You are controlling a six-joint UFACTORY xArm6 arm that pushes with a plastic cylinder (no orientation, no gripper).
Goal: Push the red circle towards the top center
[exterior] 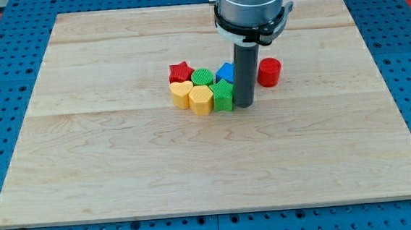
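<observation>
Between green block (224,97) and red circle (269,72) rests my tip (245,105).

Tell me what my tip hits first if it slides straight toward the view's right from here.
Most likely the red circle. My tip sits just left of it, though slightly nearer the view's bottom, so it may only clip the circle's lower edge.

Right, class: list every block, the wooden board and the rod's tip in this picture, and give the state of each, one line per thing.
Red circle block: upright, alone, at the view's right of the rod.
Red star block: in the cluster.
Green round block: in the cluster.
Blue block: partly hidden by the rod.
Yellow heart block: cluster's left.
Yellow hexagon block: cluster's front.
Green ridged block: beside my tip.
My tip: down on the wooden board.
</observation>
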